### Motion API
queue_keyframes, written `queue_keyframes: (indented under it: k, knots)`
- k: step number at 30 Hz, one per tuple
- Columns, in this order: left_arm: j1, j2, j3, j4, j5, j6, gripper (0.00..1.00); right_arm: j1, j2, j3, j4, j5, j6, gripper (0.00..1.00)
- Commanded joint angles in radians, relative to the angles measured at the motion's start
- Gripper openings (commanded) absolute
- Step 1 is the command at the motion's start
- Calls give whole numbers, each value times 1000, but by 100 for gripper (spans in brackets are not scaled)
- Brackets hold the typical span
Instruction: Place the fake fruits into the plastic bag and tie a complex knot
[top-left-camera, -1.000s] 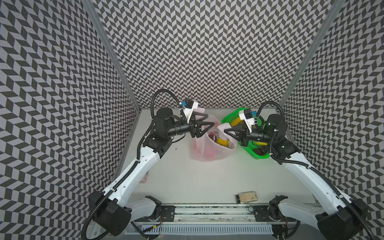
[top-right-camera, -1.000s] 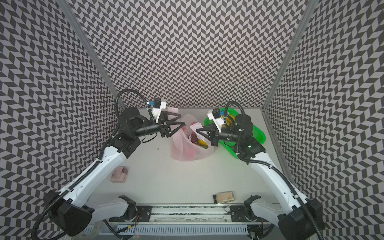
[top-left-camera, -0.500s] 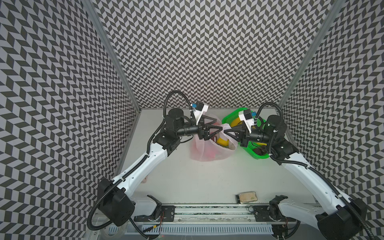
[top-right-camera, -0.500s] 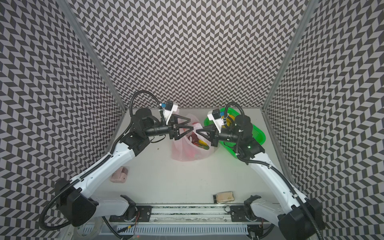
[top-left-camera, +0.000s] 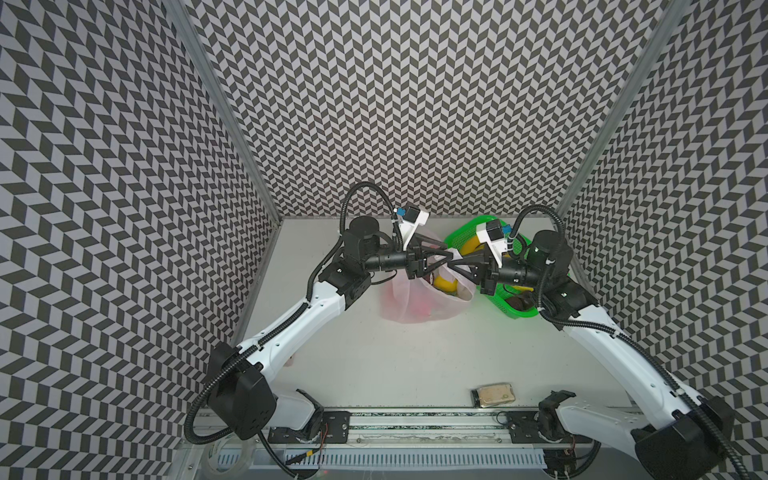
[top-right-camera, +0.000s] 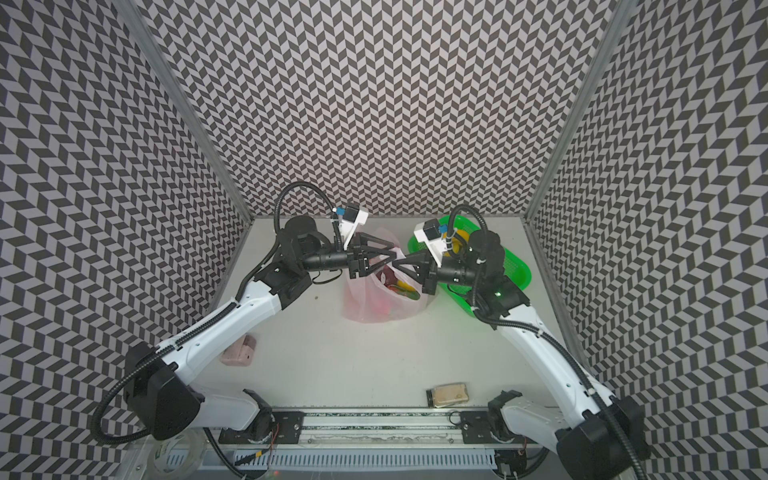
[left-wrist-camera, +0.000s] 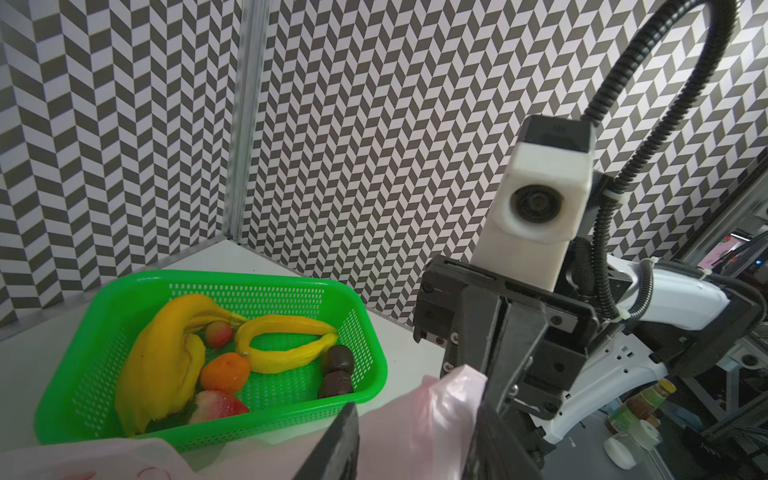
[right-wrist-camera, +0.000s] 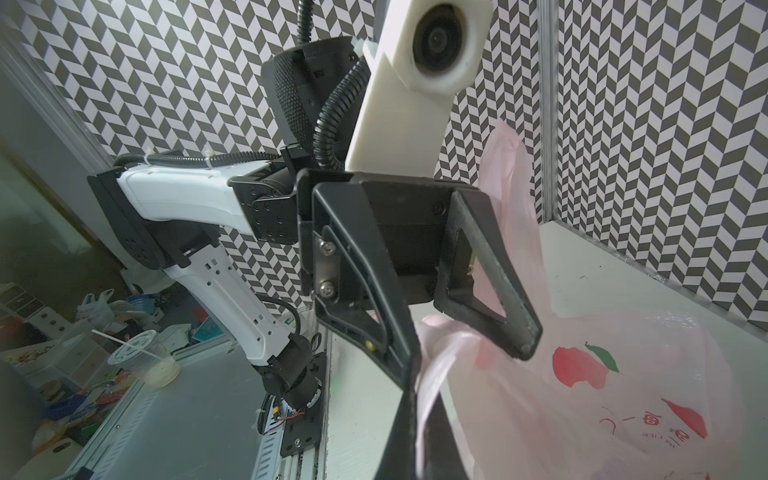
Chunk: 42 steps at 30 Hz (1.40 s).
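The pink plastic bag (top-left-camera: 415, 305) (top-right-camera: 380, 305) stands open mid-table, with a yellow fruit (top-left-camera: 445, 284) inside. My right gripper (right-wrist-camera: 415, 440) is shut on one bag handle (right-wrist-camera: 436, 357) and holds it up. My left gripper (left-wrist-camera: 415, 436) has reached across the bag's mouth to the same handle (left-wrist-camera: 436, 407); its jaws stand open with the pink film between them. In both top views the two grippers' tips (top-left-camera: 450, 261) (top-right-camera: 394, 261) meet. Other fake fruits lie in the green basket (left-wrist-camera: 270, 415): bananas (left-wrist-camera: 166, 357), an orange (left-wrist-camera: 226, 372), strawberries (left-wrist-camera: 216, 405) and a dark brown one (left-wrist-camera: 336, 370). No knot shows.
The green basket (top-left-camera: 505, 305) (top-right-camera: 517, 266) sits at the back right, under my right arm. A small pink block (top-right-camera: 239, 353) lies at the left near my left arm. A flat tan object (top-left-camera: 493, 395) (top-right-camera: 448, 395) lies at the table's front edge. Patterned walls enclose three sides.
My left gripper has swung right from the bag's left side across its mouth to the handle in my right gripper, and its jaws have narrowed. The right arm has not moved.
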<state>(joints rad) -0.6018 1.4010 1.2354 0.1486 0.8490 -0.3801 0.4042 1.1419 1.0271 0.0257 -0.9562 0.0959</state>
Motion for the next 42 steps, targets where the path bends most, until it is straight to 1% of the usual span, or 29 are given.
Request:
queue_keyframes:
  k: [1,2,5,8,10,11,12,16,21,24,26,29,32,36,38,42]
  knots:
    - [-4,-1,35,34,25,2,29,7,-17,-15,21,13,-32,0]
    - [-4,-2,37,33,25,3,23,7,-16,-13,23,11,-30,0]
    - [-4,-1,46,19,22,10,10,7,-15,-13,22,14,-31,0]
    - [-3,-2,61,-4,14,34,0,7,-17,-10,9,24,-43,0]
    - [-3,-2,73,-23,12,51,0,7,-18,-7,2,29,-47,0]
    - [-1,-4,77,-31,9,60,0,7,-20,-6,-1,33,-46,3]
    - [-1,-6,82,-36,7,70,0,6,-20,-2,-8,33,-50,9]
    - [6,-16,101,-70,1,119,0,-4,-40,44,-108,78,-114,23]
    - [31,-25,133,-134,11,200,0,-52,-92,62,-145,106,-146,47]
    - [57,-19,170,-182,36,249,0,-77,-111,71,-155,113,-165,60]
    - [69,-16,188,-208,50,278,0,-89,-118,78,-156,128,-168,70]
    - [76,-14,198,-236,55,315,0,-114,-119,80,-130,135,-154,79]
    - [77,-14,203,-268,68,349,0,-144,-121,69,-70,132,-107,89]
    - [80,-26,200,-288,85,396,0,-175,-157,19,10,100,-68,99]
    - [82,-25,205,-291,105,409,0,-180,-176,-10,35,76,-77,99]
    - [83,-3,237,-325,132,443,0,-182,-201,-60,57,12,-138,99]
